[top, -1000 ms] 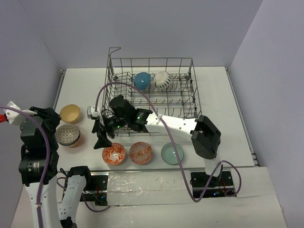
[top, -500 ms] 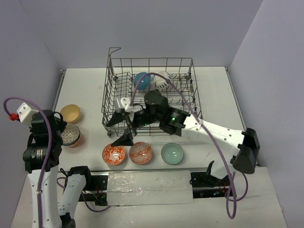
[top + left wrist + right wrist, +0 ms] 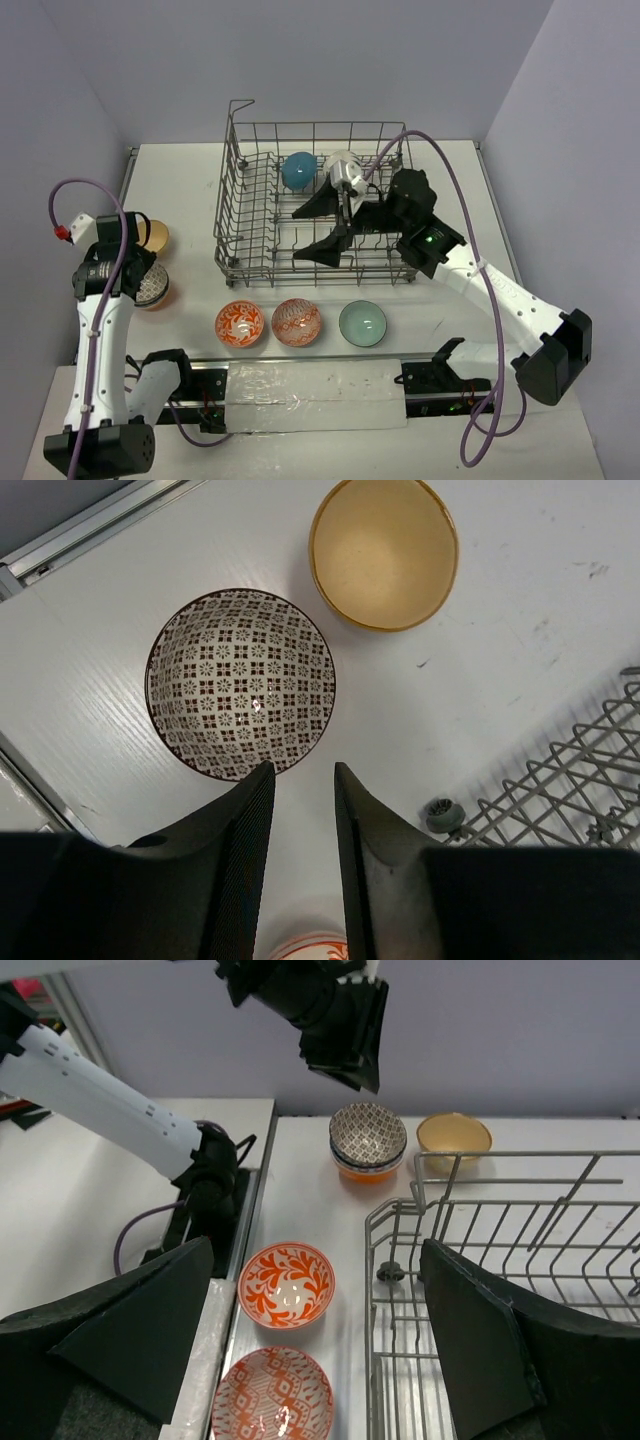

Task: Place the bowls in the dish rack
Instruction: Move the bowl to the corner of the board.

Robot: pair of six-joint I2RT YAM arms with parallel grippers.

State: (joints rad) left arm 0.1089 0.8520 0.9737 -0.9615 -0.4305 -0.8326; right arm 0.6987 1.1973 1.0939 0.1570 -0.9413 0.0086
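A white desk (image 3: 180, 180) between pale lilac walls carries a large grey wire dish rack (image 3: 236, 200). Only the overhead view shows what is inside it: a teal-blue bowl (image 3: 298, 170) and a white striped bowl (image 3: 340, 160) at the far side. The right tool (image 3: 300, 233) is spread wide and empty above the tines.

The right wrist view shows the brown-and-white patterned bowl (image 3: 368, 1132) nested in a plain orange bowl (image 3: 365, 1173), beside a tan bowl (image 3: 454, 1132). The left tool (image 3: 302, 780) hangs just beside that stack, its fingers narrowly parted and holding nothing.

Two orange-red patterned bowls (image 3: 240, 323) (image 3: 297, 321) and a pale green bowl (image 3: 362, 322) sit in front of the rack.
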